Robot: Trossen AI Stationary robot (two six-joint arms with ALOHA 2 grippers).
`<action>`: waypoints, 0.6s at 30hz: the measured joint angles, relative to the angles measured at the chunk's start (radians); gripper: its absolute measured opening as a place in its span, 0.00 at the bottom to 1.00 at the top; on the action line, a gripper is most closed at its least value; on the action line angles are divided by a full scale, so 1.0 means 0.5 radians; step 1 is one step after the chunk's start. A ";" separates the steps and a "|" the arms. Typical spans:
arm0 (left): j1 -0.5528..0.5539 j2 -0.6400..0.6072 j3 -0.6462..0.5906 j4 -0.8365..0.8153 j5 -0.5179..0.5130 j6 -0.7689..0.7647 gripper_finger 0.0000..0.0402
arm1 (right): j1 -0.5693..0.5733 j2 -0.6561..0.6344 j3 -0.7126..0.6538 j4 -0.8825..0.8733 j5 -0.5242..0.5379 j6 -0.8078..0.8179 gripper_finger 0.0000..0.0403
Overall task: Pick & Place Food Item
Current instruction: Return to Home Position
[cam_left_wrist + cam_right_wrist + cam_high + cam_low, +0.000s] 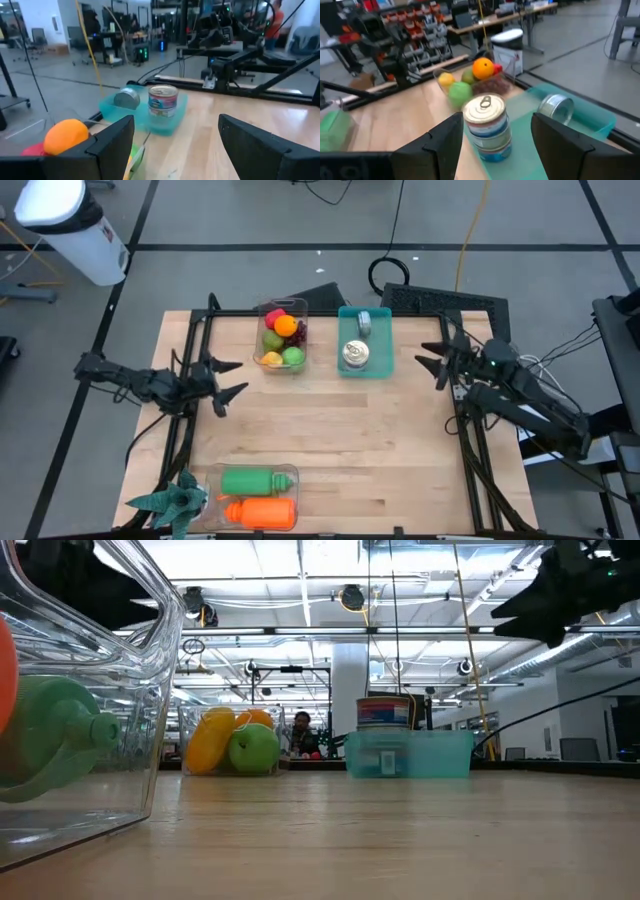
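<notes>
A clear bin (283, 337) at the table's far side holds fruit: an orange (285, 326), a green apple (292, 357), a yellow piece and a red piece. Beside it a teal tray (365, 343) holds an upright tin can (355, 355) and a can lying on its side (363, 321). My left gripper (232, 378) is open and empty at the table's left, above the wood. My right gripper (430, 361) is open and empty at the right, pointing at the teal tray. The upright can also shows in the right wrist view (486, 127) and in the left wrist view (163, 100).
A clear bin (258, 497) at the near edge holds a green bottle (246, 480) and an orange bottle (262, 513). A green plastic plant (172, 502) lies at the near left corner. Bare wood lies in the table's middle (340, 430). A black frame rims the table.
</notes>
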 joint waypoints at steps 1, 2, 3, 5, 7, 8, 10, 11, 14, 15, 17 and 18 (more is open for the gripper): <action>0.004 -0.036 -0.051 0.051 0.003 0.014 0.73 | 0.025 -0.048 -0.013 -0.002 0.026 0.014 0.54; 0.007 -0.069 -0.095 0.106 0.005 0.015 0.73 | 0.048 -0.087 -0.023 -0.002 0.031 0.019 0.54; 0.015 -0.097 -0.132 0.138 0.006 0.009 0.73 | 0.071 -0.121 -0.032 -0.003 0.032 0.016 0.54; 0.041 -0.124 -0.210 0.162 0.026 -0.066 0.73 | 0.122 -0.177 -0.055 0.001 0.026 0.012 0.54; 0.078 -0.120 -0.290 0.179 0.150 -0.152 0.73 | 0.177 -0.215 -0.085 0.000 0.026 0.010 0.54; 0.098 -0.120 -0.333 0.213 0.230 -0.183 0.73 | 0.205 -0.233 -0.103 0.002 0.026 0.010 0.54; 0.132 -0.121 -0.401 0.302 0.379 -0.199 0.73 | 0.263 -0.276 -0.158 0.043 0.026 0.013 0.54; 0.148 -0.121 -0.425 0.322 0.425 -0.195 0.73 | 0.295 -0.299 -0.197 0.089 0.025 0.029 0.54; 0.184 -0.139 -0.428 0.322 0.477 -0.109 0.73 | 0.391 -0.355 -0.313 0.270 0.023 0.092 0.54; 0.194 -0.151 -0.426 0.340 0.480 -0.069 0.73 | 0.427 -0.354 -0.344 0.328 0.018 0.094 0.54; 0.210 -0.193 -0.425 0.358 0.519 0.002 0.73 | 0.505 -0.349 -0.386 0.387 0.008 0.094 0.54; 0.216 -0.219 -0.425 0.354 0.550 0.037 0.73 | 0.542 -0.348 -0.406 0.424 0.012 0.090 0.54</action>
